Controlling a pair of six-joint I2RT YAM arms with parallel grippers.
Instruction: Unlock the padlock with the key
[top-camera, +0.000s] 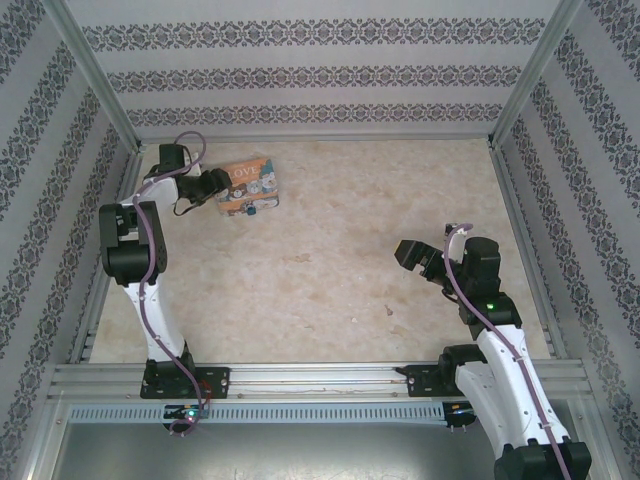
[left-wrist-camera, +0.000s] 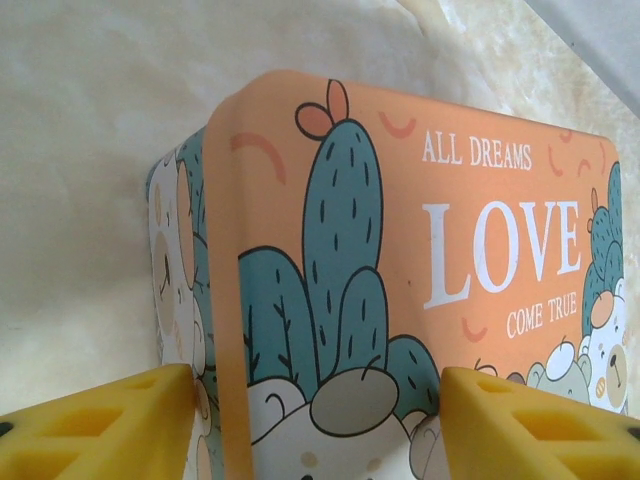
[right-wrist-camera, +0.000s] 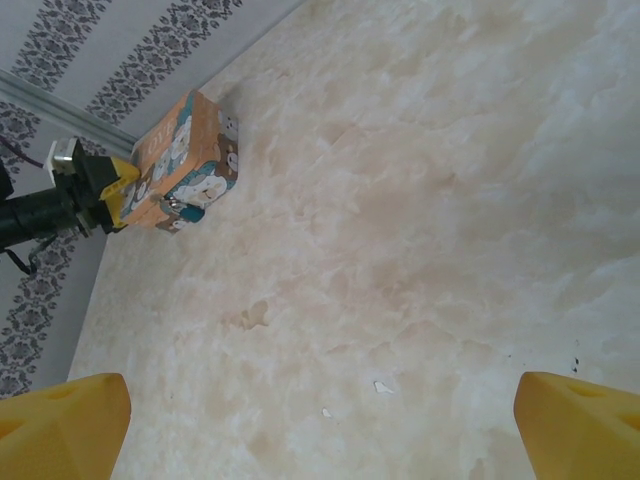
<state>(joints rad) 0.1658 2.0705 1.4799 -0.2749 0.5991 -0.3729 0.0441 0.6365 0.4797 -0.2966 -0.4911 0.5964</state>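
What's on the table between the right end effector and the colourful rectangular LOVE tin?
Bare beige marbled tabletop from right end effector to tin, top view.

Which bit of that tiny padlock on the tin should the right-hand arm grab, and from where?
Probably its teal body, pinched across its width, coming from the open table side: the padlock sits on the tin's wall facing the open right gripper, while the left gripper crowds the tin's other end.
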